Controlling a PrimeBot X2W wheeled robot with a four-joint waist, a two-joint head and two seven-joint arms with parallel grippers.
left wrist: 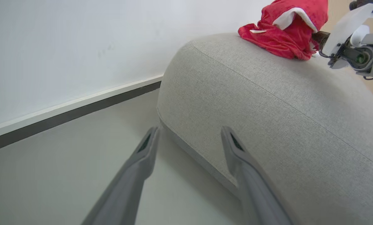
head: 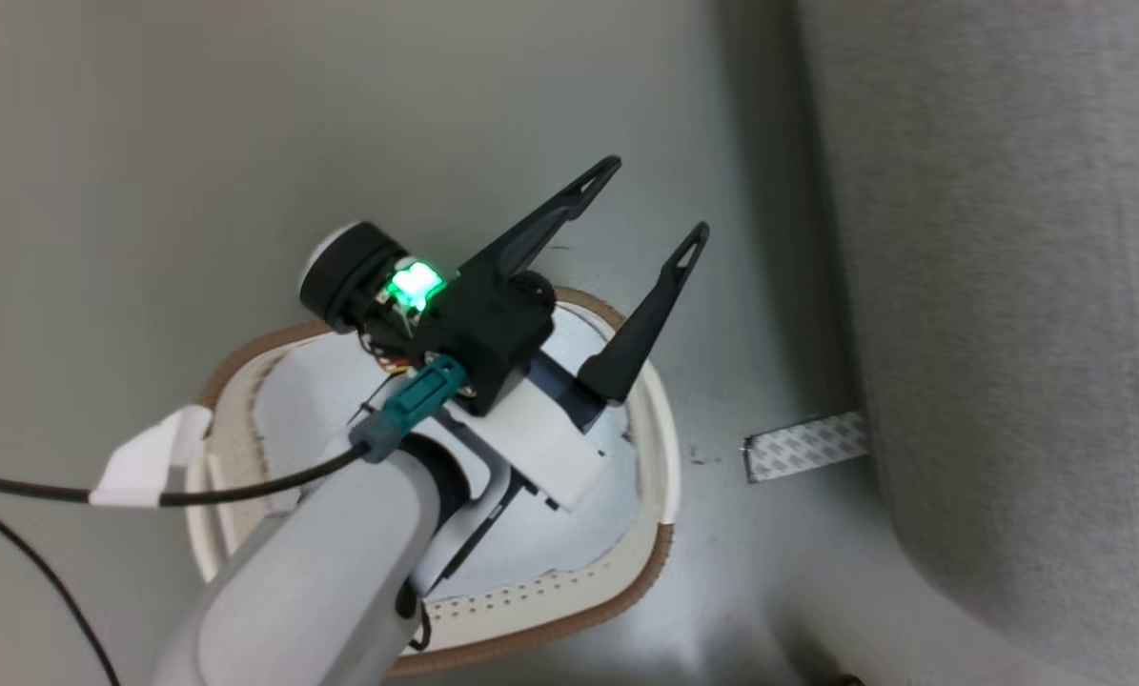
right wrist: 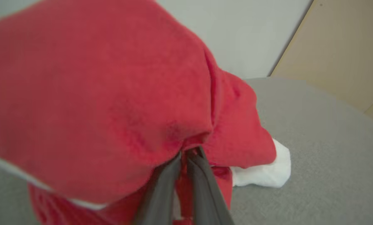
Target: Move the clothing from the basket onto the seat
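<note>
Over seat (right wrist: 314, 140), right end effector (right wrist: 186, 153) clamped on clothing (right wrist: 111, 93); left end effector (head: 656, 197) wide open, empty. Risk: cloth snags at release, drags off edge

We see clothing (right wrist: 111, 93) bright red with white trim, seat (left wrist: 267, 109) light grey woven, basket (head: 531, 595) cream-white with rows of small holes and brown rim, left gripper (head: 656, 198) black with green light, tape strip (head: 805, 446) grey-white patterned, floor (head: 150, 143) pale grey.

Pale forearm (head: 312, 581), black left hand (head: 656, 197), 2 slotted fingers (head: 550, 214), apparently teal plug (head: 421, 395).
</note>
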